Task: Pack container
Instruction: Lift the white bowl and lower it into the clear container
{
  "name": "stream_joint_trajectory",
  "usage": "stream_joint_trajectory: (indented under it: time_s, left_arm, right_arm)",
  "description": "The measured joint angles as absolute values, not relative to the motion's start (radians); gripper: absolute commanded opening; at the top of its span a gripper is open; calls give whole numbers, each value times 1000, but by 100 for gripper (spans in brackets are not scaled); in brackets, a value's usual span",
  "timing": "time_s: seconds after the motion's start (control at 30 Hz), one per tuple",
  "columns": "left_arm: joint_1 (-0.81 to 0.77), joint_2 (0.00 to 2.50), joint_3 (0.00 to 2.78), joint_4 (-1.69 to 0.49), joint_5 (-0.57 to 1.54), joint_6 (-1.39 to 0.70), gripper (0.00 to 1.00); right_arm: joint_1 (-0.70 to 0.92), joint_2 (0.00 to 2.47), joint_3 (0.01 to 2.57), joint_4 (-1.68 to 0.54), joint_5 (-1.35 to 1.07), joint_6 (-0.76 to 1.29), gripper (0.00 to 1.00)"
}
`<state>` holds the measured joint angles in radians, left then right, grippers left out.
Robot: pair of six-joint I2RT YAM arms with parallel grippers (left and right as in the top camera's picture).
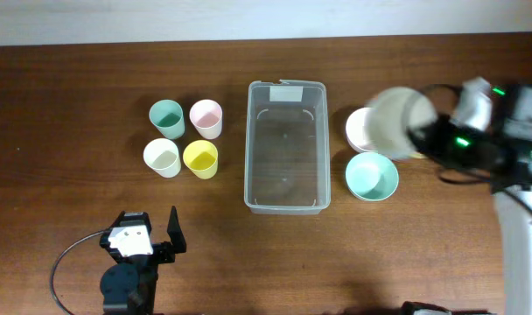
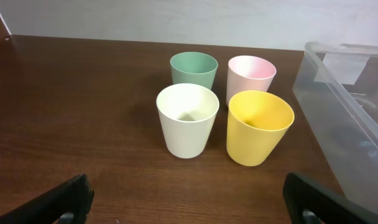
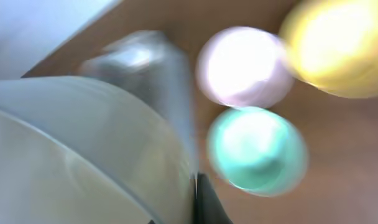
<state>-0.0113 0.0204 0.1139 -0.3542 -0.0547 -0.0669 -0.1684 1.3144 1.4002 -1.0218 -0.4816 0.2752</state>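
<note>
Overhead: container (image 1: 249, 149) between empty, wide-open left gripper (image 1: 148, 229) and right gripper (image 1: 419, 131) tight on pale bowl (image 1: 391, 118).

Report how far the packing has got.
Done: nothing; the container is empty. In hand: the right end effector holds a pale bowl beside it. Left: that bowl, the pink bowl, the teal bowl, the yellow bowl, four cups; the left end effector is open.

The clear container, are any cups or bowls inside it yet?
No, the overhead view shows the container holding nothing, just its bare see-through floor.
</note>
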Motion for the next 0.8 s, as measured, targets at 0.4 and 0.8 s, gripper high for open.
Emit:
stream_joint_trajectory:
  time_s: [0.4, 0.8]
  left_arm:
    - [-11, 20, 114, -354, -55, -67, 100]
    - [-11, 20, 114, -355, -55, -67, 100]
  right_arm:
    - [262, 1787, 1541, -711, -331, 410, 4]
    - [245, 2123, 1635, -566, -321, 417, 29]
